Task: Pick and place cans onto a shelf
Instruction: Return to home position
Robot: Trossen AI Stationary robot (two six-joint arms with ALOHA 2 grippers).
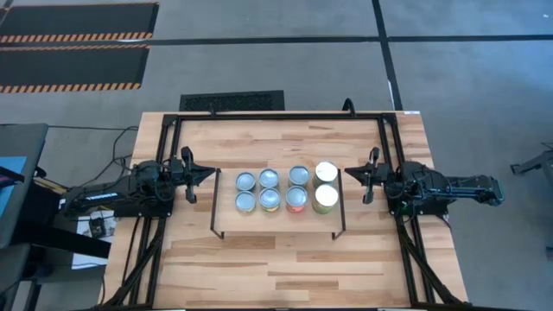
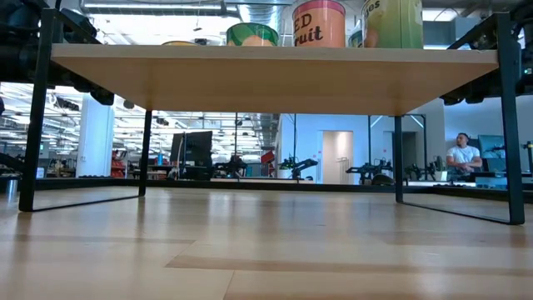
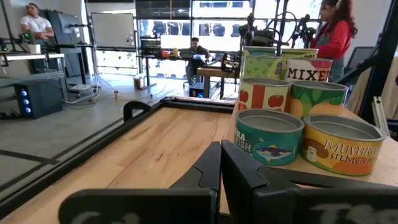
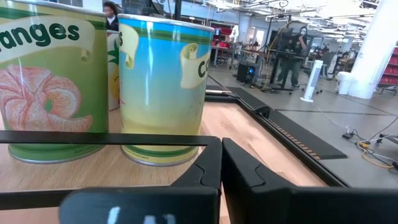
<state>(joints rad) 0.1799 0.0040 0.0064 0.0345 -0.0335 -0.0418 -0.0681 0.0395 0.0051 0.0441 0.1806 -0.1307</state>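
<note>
The light-wood shelf point(image 1: 226, 223) on black wire legs stands in the middle of the table. Several cans point(image 1: 270, 200) stand upright on its top in two rows; the two at the right end point(image 1: 326, 198) are taller. From the low view I see the shelf's underside point(image 2: 275, 79) and can bottoms point(image 2: 319, 23) above it. My left gripper point(image 1: 210, 174) is shut and empty just off the shelf's left end, with the short cans point(image 3: 268, 135) ahead of it. My right gripper point(image 1: 348, 173) is shut and empty just off the right end, facing the tall cans point(image 4: 163, 87).
A black metal frame point(image 1: 276, 115) runs along the table's far edge and down both sides past the arms. Bare tabletop point(image 1: 276, 272) lies between the shelf and the near edge. People show in the room beyond the table point(image 3: 336, 31).
</note>
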